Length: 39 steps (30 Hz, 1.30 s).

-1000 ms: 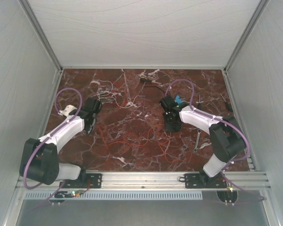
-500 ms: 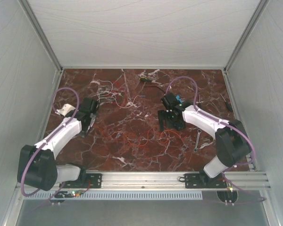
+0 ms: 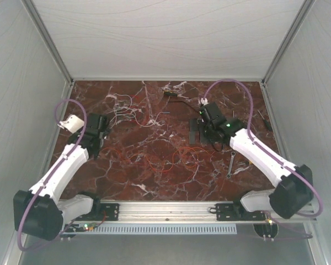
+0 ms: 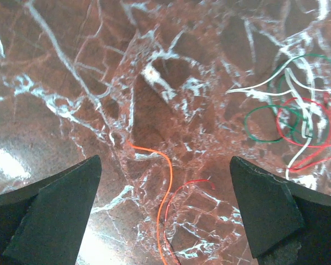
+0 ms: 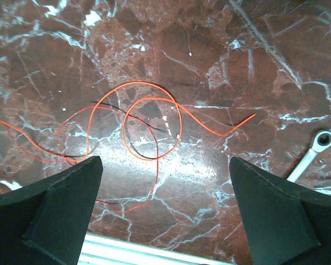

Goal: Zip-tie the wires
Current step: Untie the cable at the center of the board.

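The wires lie loose on the marble: a red and orange tangle (image 3: 163, 157) in the middle and white strands (image 3: 129, 113) further back left. My left gripper (image 3: 95, 137) hovers at the tangle's left side, open and empty. In the left wrist view an orange wire (image 4: 166, 182) runs up between the wide-apart fingers (image 4: 55, 215), with white, green and red loops (image 4: 298, 118) off to the right. My right gripper (image 3: 205, 136) hangs open and empty over the tangle's right side, and orange loops (image 5: 149, 118) lie ahead of its fingers (image 5: 270, 212). I cannot make out the zip tie.
A small wrench (image 3: 231, 164) lies right of the tangle, also in the right wrist view as the wrench (image 5: 314, 152). A dark small object (image 3: 171, 95) sits near the back. The aluminium rail (image 3: 165, 210) borders the near edge, and grey walls enclose the table.
Both grippers have gone from nearly shut to wide open. The left arm stretched back and left, and the right arm stretched back, lifting away from the red tangle.
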Available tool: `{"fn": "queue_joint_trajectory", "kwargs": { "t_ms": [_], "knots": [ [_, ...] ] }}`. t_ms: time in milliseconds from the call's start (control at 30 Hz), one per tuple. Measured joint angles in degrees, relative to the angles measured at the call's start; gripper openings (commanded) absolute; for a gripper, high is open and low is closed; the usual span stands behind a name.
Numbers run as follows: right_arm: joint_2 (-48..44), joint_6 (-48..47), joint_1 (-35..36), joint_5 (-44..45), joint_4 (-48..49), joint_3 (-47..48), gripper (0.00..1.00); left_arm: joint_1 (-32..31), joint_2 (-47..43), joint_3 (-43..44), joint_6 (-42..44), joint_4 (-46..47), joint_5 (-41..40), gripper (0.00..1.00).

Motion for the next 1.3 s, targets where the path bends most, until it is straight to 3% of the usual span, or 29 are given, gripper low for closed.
{"fn": "queue_joint_trajectory", "kwargs": {
  "t_ms": [400, 667, 1000, 1300],
  "knots": [
    [-20.4, -1.0, 0.0, 5.3, 5.4, -6.5, 0.98, 0.0, -13.2, 5.5, 26.2, 8.4, 1.9, 1.00],
    [-29.8, -1.0, 0.0, 5.8, 9.5, -10.0, 0.98, 0.3, -19.5, 4.9, 44.6, 16.9, 15.8, 1.00],
    [-35.8, -3.4, 0.0, 3.3, 11.2, -15.3, 0.98, 0.3, -5.0, 8.5, 50.5, 14.7, 23.3, 0.99],
    [-36.9, -3.5, 0.0, 3.3, 10.6, -15.5, 0.98, 3.6, 15.0, 20.5, 53.3, 11.9, 23.9, 0.85]
  ]
}}
